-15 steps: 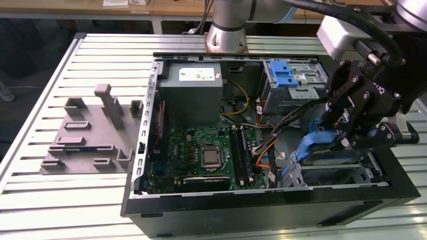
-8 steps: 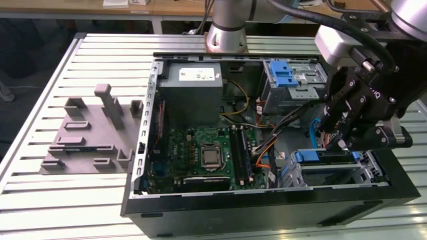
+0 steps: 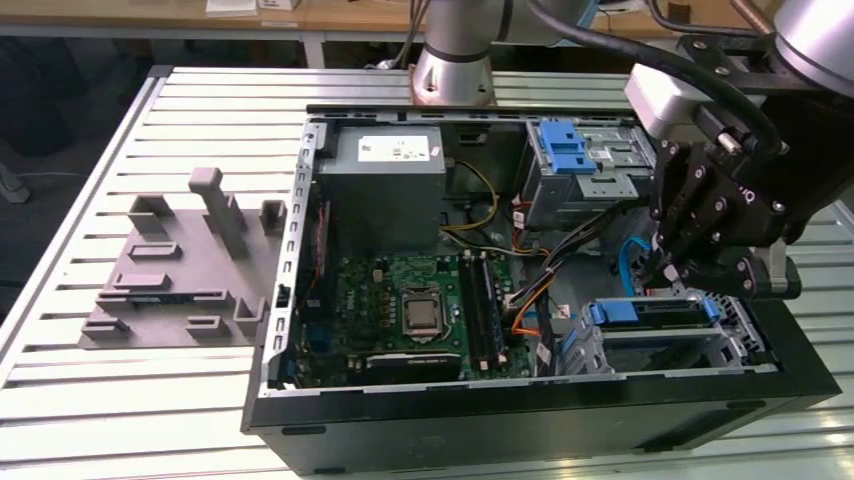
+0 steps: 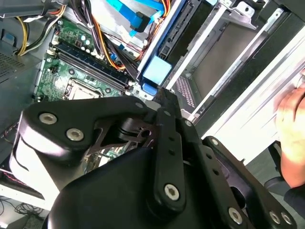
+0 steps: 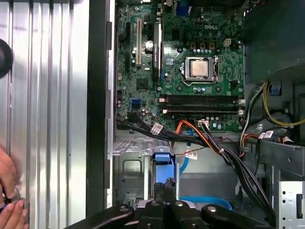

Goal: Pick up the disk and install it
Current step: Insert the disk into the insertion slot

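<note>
- The claw (image 5: 165,187) is clenched. Its fingers are drawn together with only a seam between them and nothing visibly clamped, and the tips are set at the blue end of the disk's carrier.
- The disk (image 3: 649,313) lies in the drive cage (image 3: 747,338), at the near corner of the case on the exterior view's right. It looks seated or nearly so; whether it has latched cannot be told.
- Closed tips on smooth plastic give a narrow bearing point. An off-centre push could slide them off the carrier, or cock it in its rails and jam it.
- The cables (image 5: 209,143) — a black and orange bundle — run just beside the cage on its far side. A loop could be pinched against the metal or snagged by the linkage.
- Beyond them sits the motherboard (image 5: 190,71), where a slipped claw would land on bare components.
- A person's hand (image 5: 8,193) rests on the slatted table (image 5: 47,95) just outside the case wall — a wide swing of the arm could reach it.
</note>
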{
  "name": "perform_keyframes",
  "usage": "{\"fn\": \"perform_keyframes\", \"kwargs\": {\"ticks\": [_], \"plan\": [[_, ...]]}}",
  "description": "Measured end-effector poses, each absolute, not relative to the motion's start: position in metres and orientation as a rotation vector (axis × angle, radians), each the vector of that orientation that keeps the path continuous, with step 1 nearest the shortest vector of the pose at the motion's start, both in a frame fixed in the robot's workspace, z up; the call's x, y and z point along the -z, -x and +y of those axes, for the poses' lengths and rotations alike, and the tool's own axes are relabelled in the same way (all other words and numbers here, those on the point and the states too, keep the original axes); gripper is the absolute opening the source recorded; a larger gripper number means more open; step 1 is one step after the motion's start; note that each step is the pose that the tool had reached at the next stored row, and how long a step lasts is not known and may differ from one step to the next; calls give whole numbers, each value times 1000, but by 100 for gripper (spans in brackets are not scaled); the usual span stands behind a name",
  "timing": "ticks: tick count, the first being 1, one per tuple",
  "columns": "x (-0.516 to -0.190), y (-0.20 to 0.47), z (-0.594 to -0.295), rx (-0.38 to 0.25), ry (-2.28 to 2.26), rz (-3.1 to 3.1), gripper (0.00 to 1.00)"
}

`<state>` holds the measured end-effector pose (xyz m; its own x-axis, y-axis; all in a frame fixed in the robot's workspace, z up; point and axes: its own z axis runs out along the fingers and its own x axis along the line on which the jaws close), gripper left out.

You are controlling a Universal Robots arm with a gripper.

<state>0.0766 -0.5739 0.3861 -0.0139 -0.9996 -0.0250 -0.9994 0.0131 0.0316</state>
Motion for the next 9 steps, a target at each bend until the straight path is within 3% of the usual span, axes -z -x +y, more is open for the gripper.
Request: {"fn": "perform_keyframes", "kwargs": {"ticks": [9], "plan": [[-379,-77,-574,63,-2203,-2233,11]]}}
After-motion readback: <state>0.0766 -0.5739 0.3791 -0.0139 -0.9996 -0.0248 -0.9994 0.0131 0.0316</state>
